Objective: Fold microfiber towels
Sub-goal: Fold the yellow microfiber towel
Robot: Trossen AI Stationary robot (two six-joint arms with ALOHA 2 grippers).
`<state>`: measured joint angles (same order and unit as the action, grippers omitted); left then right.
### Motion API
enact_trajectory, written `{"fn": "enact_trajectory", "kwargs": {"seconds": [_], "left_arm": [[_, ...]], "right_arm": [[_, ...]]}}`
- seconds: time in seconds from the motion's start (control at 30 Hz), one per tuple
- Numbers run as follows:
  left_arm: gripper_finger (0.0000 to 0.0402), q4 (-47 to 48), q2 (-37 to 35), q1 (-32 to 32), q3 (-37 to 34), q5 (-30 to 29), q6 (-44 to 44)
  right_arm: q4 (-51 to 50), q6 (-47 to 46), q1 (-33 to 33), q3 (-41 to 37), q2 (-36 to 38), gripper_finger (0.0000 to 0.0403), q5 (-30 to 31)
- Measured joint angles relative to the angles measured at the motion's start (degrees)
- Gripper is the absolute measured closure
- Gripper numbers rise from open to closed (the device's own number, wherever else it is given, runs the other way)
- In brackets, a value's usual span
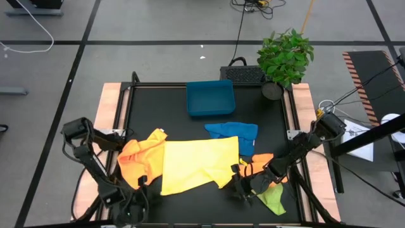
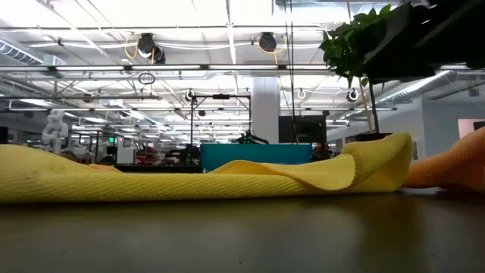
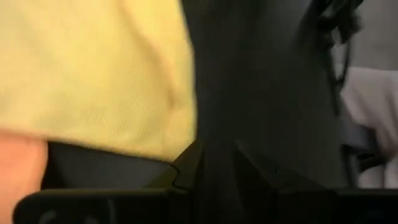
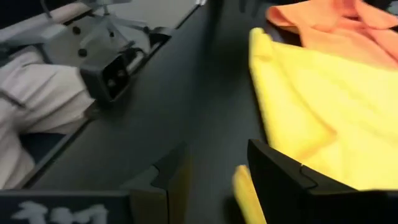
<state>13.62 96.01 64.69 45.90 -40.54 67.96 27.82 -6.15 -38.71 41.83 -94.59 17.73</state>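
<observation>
A pale yellow towel (image 1: 190,164) lies spread flat at the table's centre front; it also shows in the low view (image 2: 189,182). An orange-yellow towel (image 1: 139,158) lies crumpled against its left edge. A blue towel (image 1: 234,132), a second orange one (image 1: 261,161) and a lime green one (image 1: 272,199) lie to the right. My right gripper (image 4: 214,180) is open, above the yellow towel's near right corner (image 4: 244,190), which lies below its fingers. My left gripper (image 3: 216,163) is low by the towel's near left edge (image 3: 149,134), fingers a little apart and empty. My right gripper's fingers hover above the yellow towel's near right corner, which lies on the table.
The rigid blue tray (image 1: 210,98) stands at the far middle, with a potted plant (image 1: 285,57) at the far right corner. Bare black table shows between the towels and the tray, and along the front edge (image 2: 242,235).
</observation>
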Motion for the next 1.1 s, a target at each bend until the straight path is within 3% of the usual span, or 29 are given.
{"fn": "enact_trajectory", "kwargs": {"seconds": [0.33, 0.67, 0.8, 1.1], "left_arm": [[0.0307, -2.86, -0.07, -2.46, -4.84, 7.57, 3.73], [0.0189, -7.27, -0.07, -5.03, -4.86, 7.52, 0.45], [0.0163, -10.82, -0.07, -6.33, -4.86, 7.52, -2.71], [0.0180, -15.24, -0.07, -7.67, -4.86, 8.16, -8.55]], "right_arm": [[-4.29, -2.27, -1.06, 0.02, 0.00, 0.0252, 3.18], [-1.87, -0.48, -1.00, 0.02, 0.00, 0.0252, 3.37], [-1.89, -0.48, -0.99, 0.02, 0.00, 0.0252, 3.42], [-1.98, -0.63, -0.23, 0.02, 0.00, 0.0252, 3.24]]}}
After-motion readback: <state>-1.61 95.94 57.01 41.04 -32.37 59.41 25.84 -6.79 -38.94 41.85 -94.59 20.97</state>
